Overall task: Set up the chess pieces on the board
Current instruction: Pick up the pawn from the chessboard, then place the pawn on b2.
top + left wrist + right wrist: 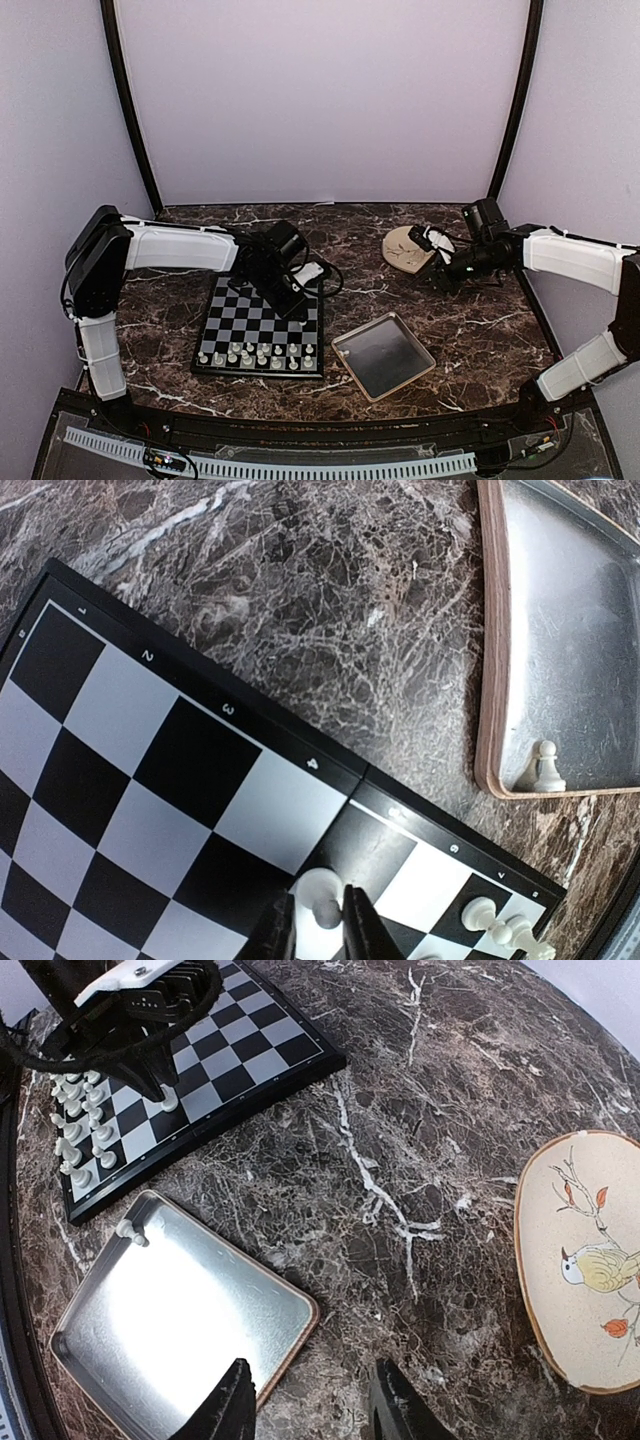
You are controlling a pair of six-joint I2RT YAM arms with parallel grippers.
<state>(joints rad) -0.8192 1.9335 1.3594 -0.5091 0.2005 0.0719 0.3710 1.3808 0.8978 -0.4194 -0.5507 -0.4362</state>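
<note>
Dark marble tabletop (480,330) lies bare between tray (180,1320) and plate (580,1260) beneath the spread-fingered right gripper (310,1400), while the left gripper (318,925) closes around a white piece (322,892) near the board's (250,320) tray-side edge, other chess pieces (258,352) lining its near edge.

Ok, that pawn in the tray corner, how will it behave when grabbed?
The pawn looks tiny and plastic, so probably very light. It lies on its side, so a nudge likely rolls it. On the smooth metal tray it may also slide.
</note>
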